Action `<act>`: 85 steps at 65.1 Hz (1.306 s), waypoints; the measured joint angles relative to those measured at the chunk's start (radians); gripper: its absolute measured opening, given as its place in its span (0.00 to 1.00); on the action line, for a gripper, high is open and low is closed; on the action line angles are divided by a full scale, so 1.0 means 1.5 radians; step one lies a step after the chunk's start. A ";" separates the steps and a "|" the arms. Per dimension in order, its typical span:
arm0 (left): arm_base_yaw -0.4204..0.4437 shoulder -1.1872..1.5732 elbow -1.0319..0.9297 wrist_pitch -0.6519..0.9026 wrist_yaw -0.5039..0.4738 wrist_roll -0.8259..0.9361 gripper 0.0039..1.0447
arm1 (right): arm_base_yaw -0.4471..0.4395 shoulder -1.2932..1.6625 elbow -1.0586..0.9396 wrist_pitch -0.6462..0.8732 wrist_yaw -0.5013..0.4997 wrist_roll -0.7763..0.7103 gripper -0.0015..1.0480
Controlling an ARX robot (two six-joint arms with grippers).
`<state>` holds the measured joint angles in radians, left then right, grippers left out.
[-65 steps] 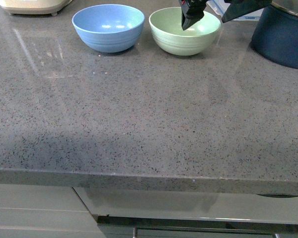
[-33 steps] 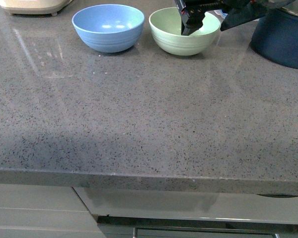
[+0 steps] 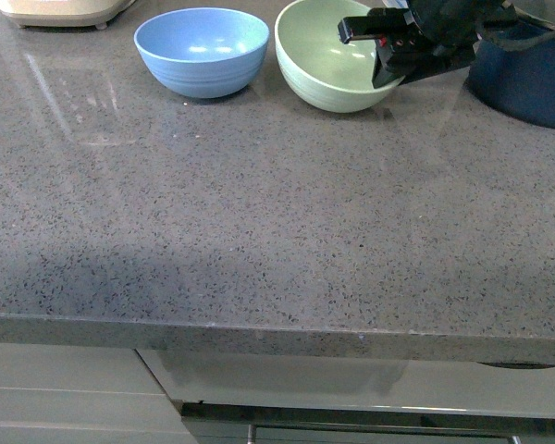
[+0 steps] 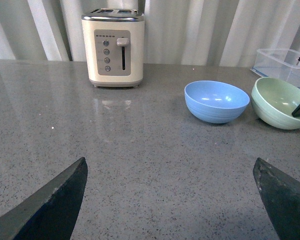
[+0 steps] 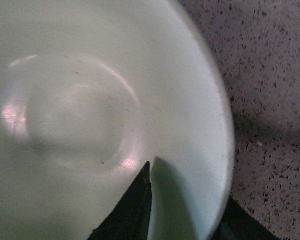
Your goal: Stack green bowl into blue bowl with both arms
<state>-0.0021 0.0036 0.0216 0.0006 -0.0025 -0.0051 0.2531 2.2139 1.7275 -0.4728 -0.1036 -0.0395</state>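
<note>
The pale green bowl (image 3: 319, 57) is tipped and lifted at its left side, its mouth leaning away from the blue bowl (image 3: 202, 51), which stands just to its left on the counter. My right gripper (image 3: 381, 65) is shut on the green bowl's right wall. In the right wrist view one finger lies inside the green bowl (image 5: 80, 115) and the other outside its rim, with the right gripper (image 5: 187, 200) pinching the wall. My left gripper (image 4: 170, 200) is open above bare counter, well short of the blue bowl (image 4: 216, 101) and the green bowl (image 4: 277, 102).
A dark navy pot (image 3: 527, 74) stands close behind the right arm. A cream toaster (image 4: 115, 47) is at the back left, and a clear plastic box (image 4: 285, 62) lies behind the green bowl. The counter's front edge (image 3: 277, 328) runs across the near side.
The right gripper has swung from pointing down into the green bowl to gripping its right wall. The bowl has tipped up and leans right. The blue bowl has not moved.
</note>
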 joint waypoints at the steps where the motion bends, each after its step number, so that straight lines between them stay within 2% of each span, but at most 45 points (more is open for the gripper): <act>1: 0.000 0.000 0.000 0.000 0.000 0.000 0.94 | -0.001 -0.003 -0.007 0.003 0.000 0.003 0.19; 9: 0.000 0.000 0.000 0.000 0.000 0.000 0.94 | -0.007 -0.039 -0.038 0.021 -0.007 0.016 0.03; 12: 0.000 0.000 0.000 0.000 0.000 0.000 0.94 | -0.008 -0.053 -0.047 0.023 -0.005 0.015 0.01; 31: 0.000 0.000 0.000 0.000 0.000 0.000 0.94 | -0.029 -0.085 -0.098 0.035 -0.003 0.025 0.01; 46: 0.000 0.000 0.000 0.000 0.000 0.000 0.94 | -0.041 -0.090 -0.078 0.001 -0.003 0.024 0.01; 58: 0.000 0.000 0.000 0.000 0.000 0.000 0.94 | -0.038 -0.066 0.031 -0.055 -0.010 0.017 0.01; 73: 0.000 0.000 0.000 0.000 0.000 0.000 0.94 | -0.014 0.001 0.243 -0.142 -0.017 0.009 0.01; 85: 0.000 0.000 0.000 0.000 0.000 0.000 0.94 | 0.016 0.036 0.325 -0.177 -0.017 0.004 0.01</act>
<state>-0.0021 0.0036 0.0216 0.0006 -0.0025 -0.0051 0.2764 2.2673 2.2143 -0.7387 -0.1295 -0.0330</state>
